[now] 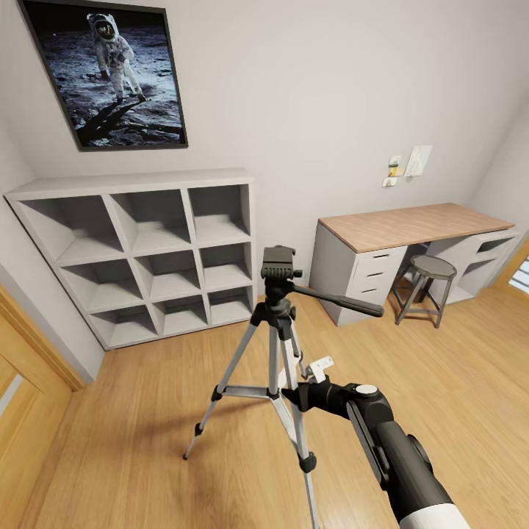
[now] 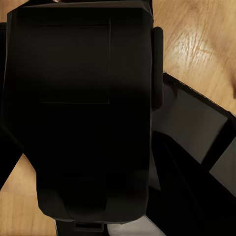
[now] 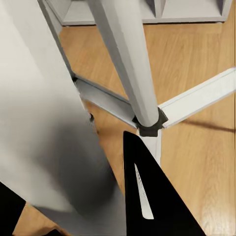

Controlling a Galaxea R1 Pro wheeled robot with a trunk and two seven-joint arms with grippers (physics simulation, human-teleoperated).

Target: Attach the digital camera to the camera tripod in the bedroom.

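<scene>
- Camera tripod [image 1: 275, 345] stands on the wooden plank floor [image 1: 147, 455] in the middle of the room, legs spread, black head on top bare, pan handle [image 1: 339, 300] sticking out toward the desk [image 1: 411, 224].
- Nothing mounted on the head: attach step not done, as far as I can judge.
- Right gripper [image 1: 312, 382] sits low, right beside the tripod legs near the centre brace; right wrist view shows a silver leg [image 3: 125, 59] and one dark finger [image 3: 152, 196] close to it. Can't tell if its fingers are parted or closed.
- Left wrist view: big black boxy object [image 2: 78, 108] right up against the lens, probably the digital camera held there, but too dark to confirm; left finger state cannot be told.
- Left to do: bring camera up to the head and seat it.
- Room: pale walls, grey-white cube shelf [image 1: 147, 253] against the back wall, astronaut poster [image 1: 110, 70] above it, round stool [image 1: 426, 283] tucked at the desk's front edge, paper notes [image 1: 408, 165] on wall above the desk.
</scene>
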